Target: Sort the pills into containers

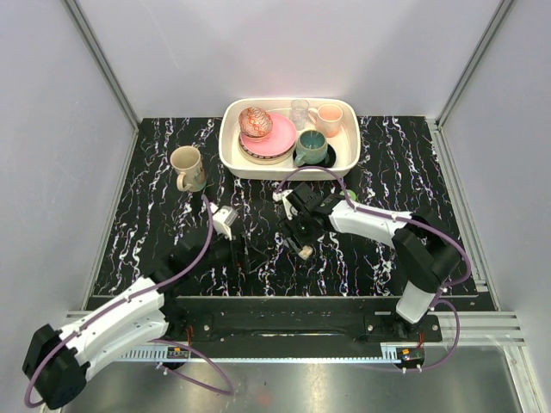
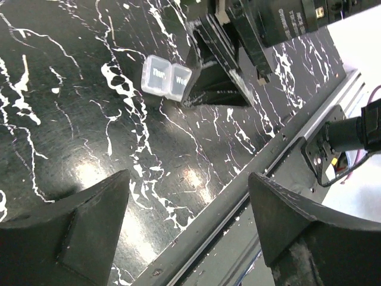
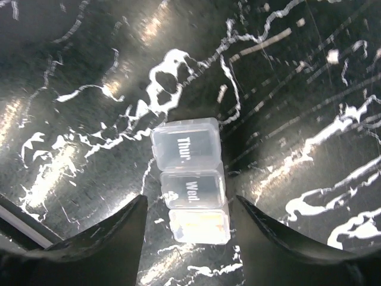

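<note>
Now: right claw (image 3: pixel 189 205) open, straddling the containers (image 3: pixel 184 149); pills (image 3: pixel 199 226) appear in the end cell. Advise closing squarely across the strip's sides; left claw (image 2: pixel 187 190) open, not touching it.

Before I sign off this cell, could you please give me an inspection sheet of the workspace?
Surface: black white-veined table.
Job's things: containers, a three-compartment strip, lids marked Thur. and Wed.; pills, yellowish in the end compartment.
Clutter: beige mug on the table; white tray holding plates and cups.
Grippers: right gripper, jaws open astride the strip; left gripper, jaws open, nothing between.
Cables: purple cables along both arms.
Surroundings: white walls, metal frame.
</note>
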`<state>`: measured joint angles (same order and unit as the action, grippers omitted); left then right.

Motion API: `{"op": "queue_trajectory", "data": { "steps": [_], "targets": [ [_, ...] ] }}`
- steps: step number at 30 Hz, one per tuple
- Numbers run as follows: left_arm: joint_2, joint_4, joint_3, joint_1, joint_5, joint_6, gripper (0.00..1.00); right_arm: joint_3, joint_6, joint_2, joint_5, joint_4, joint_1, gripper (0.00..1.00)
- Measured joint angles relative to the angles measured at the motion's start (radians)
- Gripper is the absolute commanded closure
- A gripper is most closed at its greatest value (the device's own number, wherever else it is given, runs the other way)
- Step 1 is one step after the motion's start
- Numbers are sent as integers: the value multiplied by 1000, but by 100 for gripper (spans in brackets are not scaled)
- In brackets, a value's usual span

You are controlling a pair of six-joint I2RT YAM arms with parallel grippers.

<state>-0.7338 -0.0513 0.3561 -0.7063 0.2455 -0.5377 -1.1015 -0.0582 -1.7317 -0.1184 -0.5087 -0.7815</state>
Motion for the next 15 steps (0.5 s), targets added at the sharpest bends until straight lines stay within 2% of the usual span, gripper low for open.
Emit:
{"op": "queue_trajectory", "data": {
  "steps": [3,8,12,14,15],
  "targets": [
    [53,-27,-11,0,-35,-19,14,-6,-6,0,-4,15,-14,26],
    [90,-52,-17,0,-67,-35,14,6,-15,0,-2,25,-20,24],
    [90,-68,-17,0,-77,-38,14,39,-19,0,4,28,-20,26],
    [88,-68,-17,0,-79,-39,13,51,-19,0,5,26,-20,29],
    [84,-68,-17,0,-80,-39,13,55,-20,0,4,26,-20,34]
  ]
}}
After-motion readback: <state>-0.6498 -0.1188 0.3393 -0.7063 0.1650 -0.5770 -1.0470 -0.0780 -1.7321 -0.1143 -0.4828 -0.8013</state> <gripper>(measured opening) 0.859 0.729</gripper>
